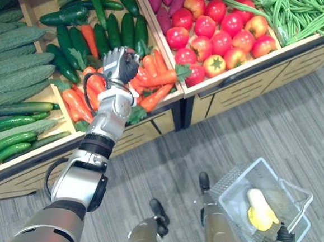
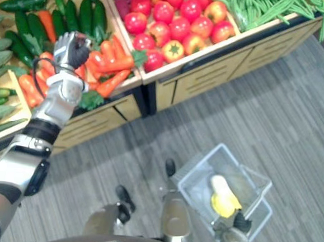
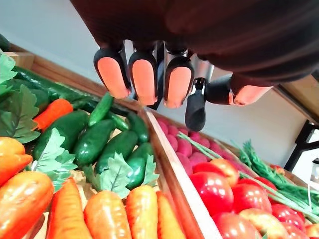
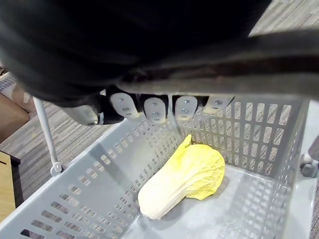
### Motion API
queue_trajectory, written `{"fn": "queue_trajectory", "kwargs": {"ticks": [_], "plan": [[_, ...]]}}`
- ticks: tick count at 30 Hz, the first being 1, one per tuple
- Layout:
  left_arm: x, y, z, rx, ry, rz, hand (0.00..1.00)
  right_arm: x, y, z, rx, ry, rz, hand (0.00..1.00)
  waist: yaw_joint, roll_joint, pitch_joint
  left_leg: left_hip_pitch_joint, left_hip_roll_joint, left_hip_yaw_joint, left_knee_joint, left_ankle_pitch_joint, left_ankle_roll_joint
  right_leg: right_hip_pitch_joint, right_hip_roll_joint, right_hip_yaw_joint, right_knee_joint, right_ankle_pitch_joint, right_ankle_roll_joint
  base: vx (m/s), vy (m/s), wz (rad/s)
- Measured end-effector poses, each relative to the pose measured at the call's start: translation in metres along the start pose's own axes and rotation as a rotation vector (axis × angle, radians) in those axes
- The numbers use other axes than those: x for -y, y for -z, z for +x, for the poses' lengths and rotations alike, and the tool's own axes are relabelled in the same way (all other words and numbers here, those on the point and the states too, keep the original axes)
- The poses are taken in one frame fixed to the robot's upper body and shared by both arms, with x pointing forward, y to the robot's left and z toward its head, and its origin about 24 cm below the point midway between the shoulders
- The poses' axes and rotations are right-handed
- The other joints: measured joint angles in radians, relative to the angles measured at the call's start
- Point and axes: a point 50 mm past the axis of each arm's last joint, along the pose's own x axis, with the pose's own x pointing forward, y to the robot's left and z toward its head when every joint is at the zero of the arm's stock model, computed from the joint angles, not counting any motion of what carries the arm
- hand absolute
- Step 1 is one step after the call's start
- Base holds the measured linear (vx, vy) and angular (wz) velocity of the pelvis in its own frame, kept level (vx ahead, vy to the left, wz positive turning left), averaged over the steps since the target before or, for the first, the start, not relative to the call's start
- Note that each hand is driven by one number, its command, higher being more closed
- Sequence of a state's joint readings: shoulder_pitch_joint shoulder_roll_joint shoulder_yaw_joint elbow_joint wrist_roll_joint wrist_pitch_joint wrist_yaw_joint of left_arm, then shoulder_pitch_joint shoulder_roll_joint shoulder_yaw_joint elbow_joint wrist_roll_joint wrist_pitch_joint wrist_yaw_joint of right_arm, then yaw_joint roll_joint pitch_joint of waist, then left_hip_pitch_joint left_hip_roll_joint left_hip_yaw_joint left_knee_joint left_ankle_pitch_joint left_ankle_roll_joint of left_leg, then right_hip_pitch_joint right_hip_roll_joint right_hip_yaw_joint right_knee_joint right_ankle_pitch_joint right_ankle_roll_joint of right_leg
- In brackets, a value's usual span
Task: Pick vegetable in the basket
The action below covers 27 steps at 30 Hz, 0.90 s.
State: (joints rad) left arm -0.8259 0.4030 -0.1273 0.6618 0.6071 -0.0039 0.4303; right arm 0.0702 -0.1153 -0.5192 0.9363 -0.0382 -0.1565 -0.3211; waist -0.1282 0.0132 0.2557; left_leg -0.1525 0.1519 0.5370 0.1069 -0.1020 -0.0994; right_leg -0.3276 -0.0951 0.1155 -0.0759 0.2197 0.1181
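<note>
over the wooden stand [image 1: 249, 86], at the compartment nearest its middle divider, the left hand [image 1: 120, 66] hangs just above the carrots [image 1: 154, 78]. its fingers [image 3: 144, 79] are loosely bent with the thumb set apart from them, nothing lies between them, and no fingertip meets a carrot; the pads pick up an orange glow from the pile underneath. the stand slopes up and away from its front edge and is split into bins. along its left end lie pale ridged cucumbers [image 1: 15, 64], behind the carrots sit darker green cucumbers [image 1: 75, 16], and across the divider from the carrots is a bin of red tomatoes [image 1: 214, 30]. green beans [image 1: 294, 13] fill the right end of the stand. on the grey floor [image 1: 262, 129] in front of the stand, well apart from its front edge, is a pale perforated basket [image 1: 232, 188]. the right hand [image 4: 154, 107] is above it with fingers curled under a dark bar that looks like the basket's handle, so it appears to grip the basket. inside the basket, on its bottom, lies one napa cabbage [image 4: 182, 181], white at the stalk end and yellow at the leafy end. no carrot is in the basket.
</note>
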Motion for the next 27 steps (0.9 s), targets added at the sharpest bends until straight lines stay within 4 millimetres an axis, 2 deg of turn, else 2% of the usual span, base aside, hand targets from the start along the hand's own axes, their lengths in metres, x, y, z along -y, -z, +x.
{"fn": "queue_trajectory", "kwargs": {"ticks": [3,4,13,21,23,27], "plan": [[0.004,0.003,-0.004,-0.015,0.006,-0.010,1.00,0.001,0.005,-0.001,-0.022,0.006,0.004,1.00,0.000,0.000,-0.027,0.001,-0.001,-0.001,-0.002,0.000,0.000,0.000,0.000,-0.001,0.000,0.000,0.000,0.00,0.000,0.00],[0.005,0.004,-0.006,-0.018,0.007,-0.009,0.00,0.001,0.006,-0.001,-0.029,0.007,0.006,1.00,0.000,0.000,-0.035,0.001,-0.001,-0.001,-0.002,0.000,0.000,0.000,0.000,-0.001,0.000,0.000,0.000,0.00,0.000,0.00],[0.002,0.000,-0.010,-0.007,-0.028,-0.042,0.00,0.002,0.007,-0.001,-0.035,0.012,0.009,1.00,0.000,-0.001,-0.043,0.025,-0.028,-0.017,-0.059,0.033,0.001,0.012,-0.015,-0.011,0.000,-0.009,0.003,0.00,-0.008,0.07],[0.030,-0.018,-0.036,0.029,0.067,-0.122,0.00,0.002,0.008,-0.001,-0.040,0.012,0.008,1.00,0.003,-0.004,-0.053,0.053,-0.053,-0.025,-0.126,0.067,0.008,0.017,-0.024,-0.025,0.000,-0.014,0.003,0.04,-0.003,0.05],[0.034,-0.026,-0.041,0.042,0.076,-0.157,0.00,0.003,0.009,-0.001,-0.043,0.015,0.009,1.00,0.003,-0.004,-0.053,0.057,-0.059,-0.025,-0.136,0.071,0.014,0.018,-0.027,-0.024,0.000,-0.014,0.003,0.07,0.007,0.01],[0.036,-0.027,-0.042,0.042,0.086,-0.162,0.00,0.003,0.009,-0.001,-0.044,0.015,0.010,1.00,0.004,-0.004,-0.053,0.065,-0.060,-0.022,-0.140,0.071,0.014,0.021,-0.027,-0.023,0.000,-0.013,0.003,0.05,-0.005,-0.03]]}}
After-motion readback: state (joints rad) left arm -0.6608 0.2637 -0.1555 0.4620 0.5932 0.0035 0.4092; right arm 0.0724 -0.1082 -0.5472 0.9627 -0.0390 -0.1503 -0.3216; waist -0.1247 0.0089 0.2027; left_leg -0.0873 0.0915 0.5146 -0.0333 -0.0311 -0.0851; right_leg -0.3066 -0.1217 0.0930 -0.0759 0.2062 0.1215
